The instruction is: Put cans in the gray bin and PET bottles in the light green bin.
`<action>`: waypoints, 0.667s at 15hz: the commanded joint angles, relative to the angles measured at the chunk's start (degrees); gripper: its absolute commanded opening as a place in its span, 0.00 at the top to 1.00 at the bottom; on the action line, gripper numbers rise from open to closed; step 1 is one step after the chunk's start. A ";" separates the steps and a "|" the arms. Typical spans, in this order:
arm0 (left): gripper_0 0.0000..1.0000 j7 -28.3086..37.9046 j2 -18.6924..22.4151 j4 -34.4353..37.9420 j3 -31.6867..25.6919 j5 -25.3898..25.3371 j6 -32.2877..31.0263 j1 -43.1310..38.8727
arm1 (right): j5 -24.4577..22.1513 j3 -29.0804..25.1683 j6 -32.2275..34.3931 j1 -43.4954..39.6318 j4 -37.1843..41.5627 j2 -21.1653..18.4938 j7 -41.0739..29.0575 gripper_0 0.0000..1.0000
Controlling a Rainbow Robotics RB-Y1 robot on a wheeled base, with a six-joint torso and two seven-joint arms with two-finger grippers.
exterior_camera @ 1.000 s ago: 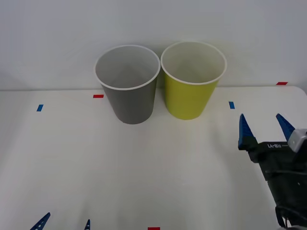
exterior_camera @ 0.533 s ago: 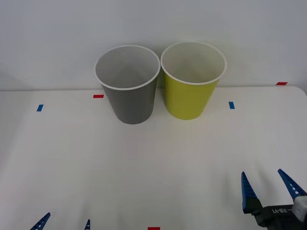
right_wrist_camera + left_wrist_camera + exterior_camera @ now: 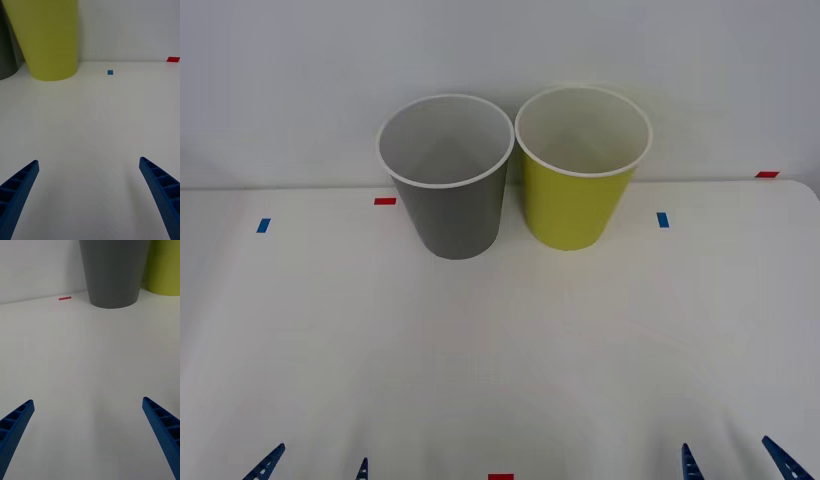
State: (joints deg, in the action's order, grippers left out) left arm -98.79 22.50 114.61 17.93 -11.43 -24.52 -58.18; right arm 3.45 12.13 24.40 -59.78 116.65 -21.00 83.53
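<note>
The gray bin (image 3: 448, 190) and the light green bin (image 3: 577, 180) stand side by side at the back of the white table, both upright, their pale insides showing nothing. My left gripper (image 3: 313, 466) sits open at the table's front left edge, empty, facing the gray bin (image 3: 114, 272). My right gripper (image 3: 738, 464) sits open at the front right edge, also empty, with the light green bin (image 3: 45, 37) ahead of it. The cans and PET bottles are out of view.
Small red tape marks (image 3: 385, 201) and blue tape marks (image 3: 663, 219) dot the white table (image 3: 500, 340). A pale wall rises right behind the bins.
My right gripper has drawn back from mid-table on the right down to the front edge, staying open. The left gripper and both bins have not moved.
</note>
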 commanded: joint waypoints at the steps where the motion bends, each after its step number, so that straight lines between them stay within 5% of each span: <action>1: 0.00 0.00 0.00 0.00 0.00 0.00 0.00 0.00 | -1.34 0.17 0.65 -1.92 -0.02 0.00 -0.03 0.07; 10: 0.00 0.00 0.00 0.00 0.00 0.00 0.00 0.00 | -1.87 0.17 0.82 -1.65 -0.02 0.00 -0.03 0.07</action>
State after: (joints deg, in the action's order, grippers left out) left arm -98.79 22.50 114.61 17.93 -11.43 -24.52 -58.18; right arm 1.58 12.29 25.25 -61.45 116.64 -21.01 83.51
